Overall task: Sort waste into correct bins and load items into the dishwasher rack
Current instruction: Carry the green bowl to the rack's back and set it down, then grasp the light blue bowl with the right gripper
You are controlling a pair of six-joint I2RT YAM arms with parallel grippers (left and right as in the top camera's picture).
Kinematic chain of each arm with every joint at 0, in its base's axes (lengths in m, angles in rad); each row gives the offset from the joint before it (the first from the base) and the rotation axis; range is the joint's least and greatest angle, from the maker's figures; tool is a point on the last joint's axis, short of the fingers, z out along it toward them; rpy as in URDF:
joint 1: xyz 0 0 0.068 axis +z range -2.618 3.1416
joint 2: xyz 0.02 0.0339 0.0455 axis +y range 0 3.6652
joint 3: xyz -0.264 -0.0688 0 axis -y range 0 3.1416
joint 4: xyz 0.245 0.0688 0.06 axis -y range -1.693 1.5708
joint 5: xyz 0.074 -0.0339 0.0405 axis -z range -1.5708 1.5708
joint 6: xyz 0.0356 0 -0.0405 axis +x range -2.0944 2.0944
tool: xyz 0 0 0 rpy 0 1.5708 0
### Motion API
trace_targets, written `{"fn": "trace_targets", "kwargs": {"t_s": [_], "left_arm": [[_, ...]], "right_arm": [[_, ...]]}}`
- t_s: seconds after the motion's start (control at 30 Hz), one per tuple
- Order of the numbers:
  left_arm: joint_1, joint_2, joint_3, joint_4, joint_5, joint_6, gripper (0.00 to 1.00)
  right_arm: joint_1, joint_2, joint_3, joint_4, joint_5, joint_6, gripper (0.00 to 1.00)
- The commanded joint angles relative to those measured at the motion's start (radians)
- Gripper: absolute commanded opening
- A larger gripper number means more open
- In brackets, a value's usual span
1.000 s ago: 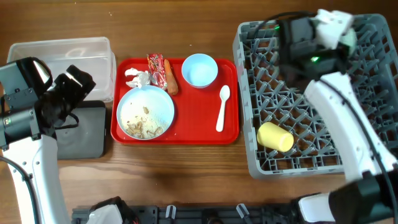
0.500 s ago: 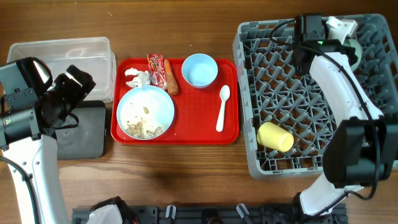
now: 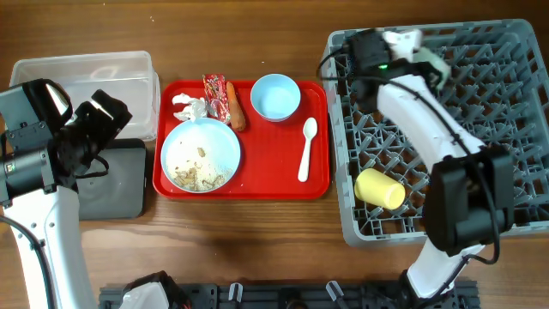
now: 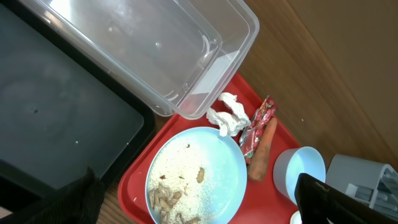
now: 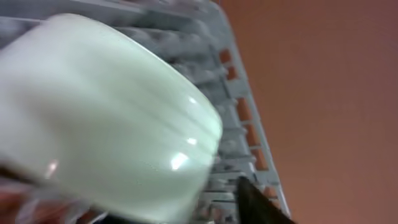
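Observation:
My right gripper (image 3: 418,53) is opening to let go of the pale green bowl (image 3: 437,67) over the far left part of the grey dishwasher rack (image 3: 506,129). The bowl (image 5: 106,112) fills the left half of the right wrist view. The yellow cup (image 3: 380,189) lies in the rack. On the red tray (image 3: 266,178) are the light blue plate (image 3: 201,146) with food scraps (image 3: 196,177), the tissue (image 3: 189,108), the wrapper (image 3: 214,93), the carrot (image 3: 234,110), the light blue bowl (image 3: 275,97) and the white spoon (image 3: 306,148). My left gripper (image 3: 96,130) is open and empty over the black tray (image 3: 120,189).
The clear tub (image 3: 86,73) stands at the far left, behind the black tray. In the left wrist view the tub (image 4: 155,43) and black tray (image 4: 56,124) lie just left of the plate (image 4: 205,171). Bare wooden table runs along the front.
My right gripper has swung left along the rack's far side, carrying the pale green bowl from the right corner toward the left corner. The left arm has not moved.

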Motion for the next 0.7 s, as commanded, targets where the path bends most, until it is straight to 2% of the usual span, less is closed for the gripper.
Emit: {"fn": "trace_targets", "kwargs": {"t_s": [0.0,0.07,0.17,0.27,0.33,0.5,0.6,0.67], "left_arm": [[0.003,-0.004,0.008,0.002,-0.017,-0.002,1.0],[0.003,-0.004,0.008,0.002,-0.017,-0.002,1.0],[0.003,-0.004,0.008,0.002,-0.017,-0.002,1.0],[0.003,-0.004,0.008,0.002,-0.017,-0.002,1.0],[0.003,-0.004,0.008,0.002,-0.017,-0.002,1.0],[0.003,-0.004,0.008,0.002,-0.017,-0.002,1.0],[0.003,-0.004,0.008,0.002,-0.017,-0.002,1.0],[0.003,-0.004,0.008,0.002,-0.017,-0.002,1.0]], "right_arm": [[0.076,0.009,0.034,-0.027,-0.048,-0.022,0.51],[0.123,-0.013,0.075,-0.047,-0.08,-0.022,0.56],[0.174,-0.048,0.138,-0.042,-0.175,-0.023,0.57],[0.202,-0.053,0.187,-0.033,-0.441,-0.023,0.57],[0.207,-0.046,0.186,-0.012,-0.687,-0.01,0.57],[0.192,-0.005,0.186,0.002,-0.829,0.121,0.58],[0.19,0.04,0.186,0.021,-0.996,0.169,0.58],[0.191,0.084,0.186,0.03,-1.075,0.254,0.57]]}}
